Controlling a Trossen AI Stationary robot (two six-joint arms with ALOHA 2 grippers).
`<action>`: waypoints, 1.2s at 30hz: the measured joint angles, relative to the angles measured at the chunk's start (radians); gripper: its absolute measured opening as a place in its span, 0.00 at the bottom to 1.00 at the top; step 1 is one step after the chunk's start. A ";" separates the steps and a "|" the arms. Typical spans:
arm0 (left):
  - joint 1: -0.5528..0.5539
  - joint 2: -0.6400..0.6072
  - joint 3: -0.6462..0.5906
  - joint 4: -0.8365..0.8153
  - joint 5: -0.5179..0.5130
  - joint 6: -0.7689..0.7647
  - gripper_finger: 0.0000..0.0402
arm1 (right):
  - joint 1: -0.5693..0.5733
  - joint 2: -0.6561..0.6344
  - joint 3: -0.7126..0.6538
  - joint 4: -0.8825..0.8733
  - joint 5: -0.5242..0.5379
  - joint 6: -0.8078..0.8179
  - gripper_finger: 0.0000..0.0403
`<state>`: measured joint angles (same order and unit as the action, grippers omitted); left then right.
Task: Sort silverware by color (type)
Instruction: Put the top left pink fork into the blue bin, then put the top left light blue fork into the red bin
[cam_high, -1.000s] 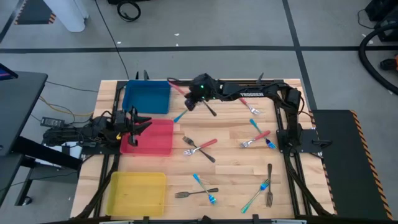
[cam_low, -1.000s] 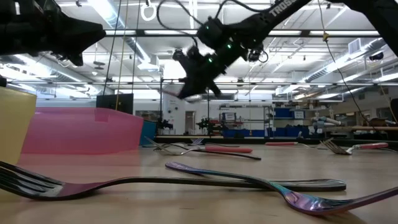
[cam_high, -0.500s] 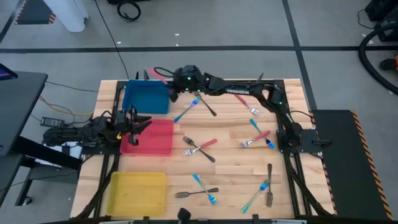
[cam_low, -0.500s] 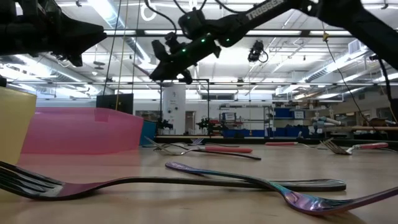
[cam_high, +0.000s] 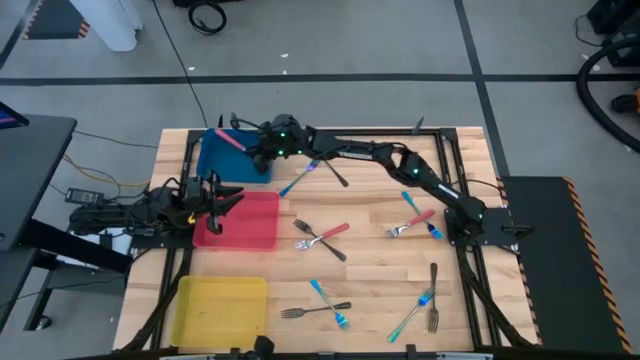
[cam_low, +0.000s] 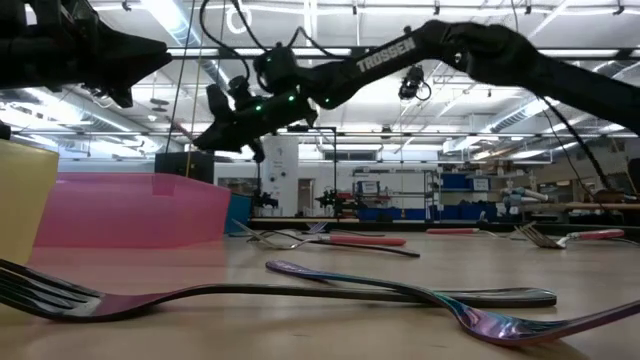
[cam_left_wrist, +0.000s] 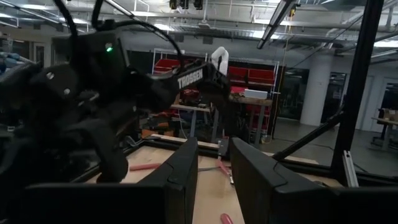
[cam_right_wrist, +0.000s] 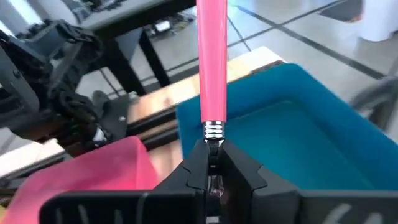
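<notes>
My right gripper (cam_high: 262, 147) reaches across the table's far side and is shut on a red-handled fork (cam_high: 233, 140) above the blue bin (cam_high: 225, 163). In the right wrist view the pink-red handle (cam_right_wrist: 211, 62) sticks out past the fingertips, over the blue bin (cam_right_wrist: 298, 124) and beside the red bin (cam_right_wrist: 93, 180). My left gripper (cam_high: 214, 193) waits open over the red bin's (cam_high: 250, 225) left rim. Several other forks lie flat on the wood: red-handled (cam_high: 330, 233), blue-handled (cam_high: 300, 178) and dark metal (cam_high: 433, 290). My right gripper pinches the fork between its two fingers on the metal neck (cam_right_wrist: 213, 135), just below the handle's ribbed collar. The handle runs on in line with the fingers, toward the table's left. The fork is lifted clear above the blue bin. The gripper hides its tine end.
A yellow bin (cam_high: 220, 305) sits at the near left corner. The three bins line the left side. Loose forks are scattered over the middle and right of the table. The right arm (cam_high: 400, 165) spans the far part of the table.
My right gripper has moved toward the table's left along the far side, carrying the red-handled fork from above the table's middle to above the blue bin. It has stayed shut on the fork. The fork's handle still points left.
</notes>
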<state>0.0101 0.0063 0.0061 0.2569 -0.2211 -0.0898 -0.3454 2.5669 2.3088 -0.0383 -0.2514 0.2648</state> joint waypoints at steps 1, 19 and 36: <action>0.000 0.000 0.000 0.000 0.000 0.000 0.24 | 0.000 0.018 0.023 0.001 -0.016 0.007 0.08; 0.000 0.000 0.000 0.039 0.000 -0.003 0.24 | -0.010 0.053 0.031 0.006 0.036 -0.014 0.18; 0.000 0.000 0.000 0.067 0.000 -0.019 0.24 | -0.009 0.042 0.045 -0.024 -0.015 0.009 0.22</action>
<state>0.0101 0.0061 0.0061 0.3242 -0.2210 -0.1090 -0.3540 2.6092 2.3535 -0.0625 -0.2661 0.2739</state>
